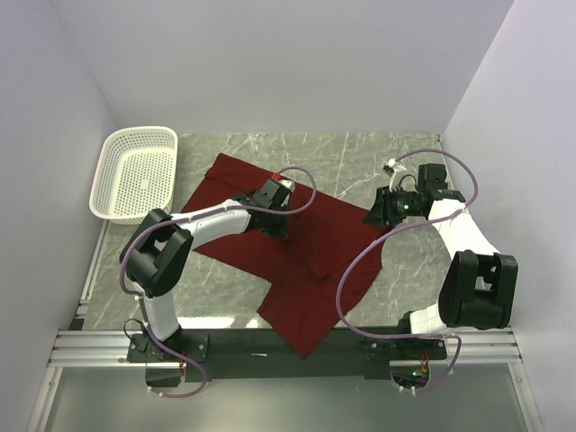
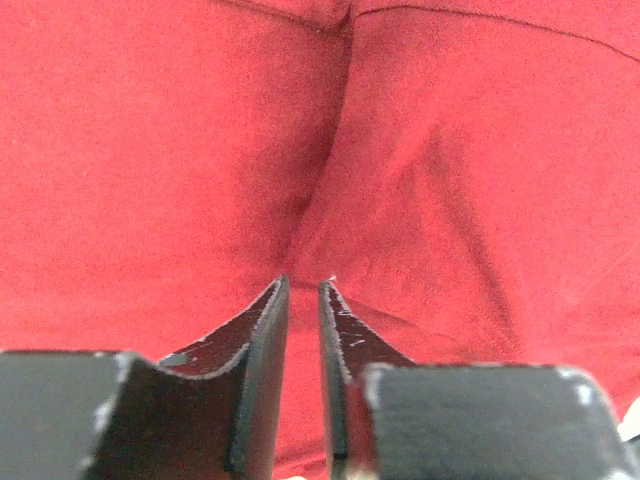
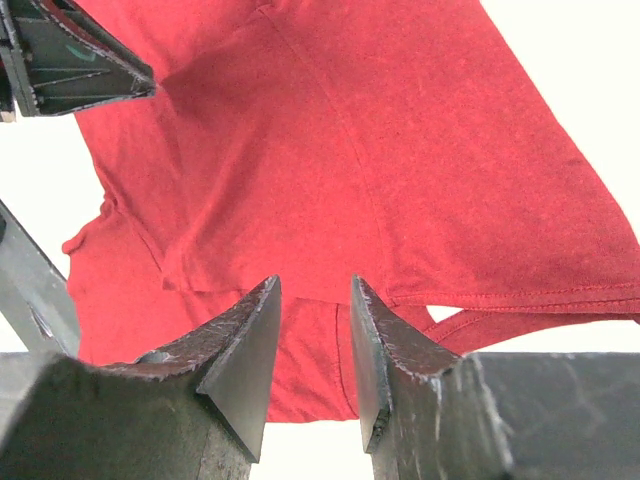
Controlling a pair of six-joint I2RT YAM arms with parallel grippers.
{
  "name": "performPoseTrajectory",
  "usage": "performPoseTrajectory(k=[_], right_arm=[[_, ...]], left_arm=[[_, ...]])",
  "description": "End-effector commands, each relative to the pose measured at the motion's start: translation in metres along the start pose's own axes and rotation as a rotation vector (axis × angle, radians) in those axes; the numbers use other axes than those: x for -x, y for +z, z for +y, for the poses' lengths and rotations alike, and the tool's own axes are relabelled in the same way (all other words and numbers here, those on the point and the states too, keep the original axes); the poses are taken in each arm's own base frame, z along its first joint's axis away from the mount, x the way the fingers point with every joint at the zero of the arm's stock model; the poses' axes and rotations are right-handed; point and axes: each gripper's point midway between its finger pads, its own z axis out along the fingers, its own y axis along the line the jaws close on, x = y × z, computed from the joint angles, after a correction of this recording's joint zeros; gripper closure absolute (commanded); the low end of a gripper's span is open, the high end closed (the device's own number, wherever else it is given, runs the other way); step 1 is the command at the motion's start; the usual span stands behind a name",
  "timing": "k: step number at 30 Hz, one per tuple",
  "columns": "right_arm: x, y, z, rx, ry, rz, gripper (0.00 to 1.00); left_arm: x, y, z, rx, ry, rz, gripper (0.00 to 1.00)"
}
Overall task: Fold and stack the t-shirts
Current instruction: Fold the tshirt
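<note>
The left arm (image 1: pixel 216 219) hides part of the t-shirt (image 1: pixel 333 229).

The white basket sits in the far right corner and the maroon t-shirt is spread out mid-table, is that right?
No: the top external view shows the white basket in the far left corner. The maroon t-shirt is spread out mid-table, as you said.

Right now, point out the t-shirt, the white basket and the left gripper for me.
t-shirt (image 1: pixel 328 220), top external view, flat middle of the cloth.
white basket (image 1: pixel 142 178), top external view, bare perforated floor.
left gripper (image 2: pixel 303 287), left wrist view, midway between its fingertips.
</note>
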Motion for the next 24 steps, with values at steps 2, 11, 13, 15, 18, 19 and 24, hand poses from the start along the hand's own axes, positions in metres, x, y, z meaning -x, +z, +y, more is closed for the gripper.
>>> performPoseTrajectory(k=[2,11,13,15,18,19,24], right_arm=[[0.009,-0.005,-0.003,-0.033,-0.031,-0.035,0.58],[0.019,-0.020,-0.048,-0.318,0.022,-0.086,0.44],[0.020,-0.024,-0.059,-0.390,0.028,-0.086,0.41],[0.015,-0.026,-0.071,-0.451,0.064,-0.071,0.39],[0.005,-0.029,-0.092,-0.548,0.135,-0.036,0.38],[0.002,-0.030,-0.097,-0.561,0.161,-0.030,0.38],[-0.017,-0.020,-0.114,-0.560,0.249,0.022,0.37]], left_arm=[[0.029,-0.025,0.000,0.030,0.024,-0.110,0.68],[0.090,-0.127,0.052,0.235,0.058,-0.538,0.01],[0.105,-0.171,0.061,0.250,0.046,-0.695,0.00],[0.103,-0.198,0.078,0.253,0.046,-0.755,0.01],[0.095,-0.220,0.097,0.241,0.049,-0.769,0.01],[0.091,-0.223,0.101,0.248,0.049,-0.759,0.01],[0.064,-0.236,0.120,0.309,0.078,-0.734,0.01]])
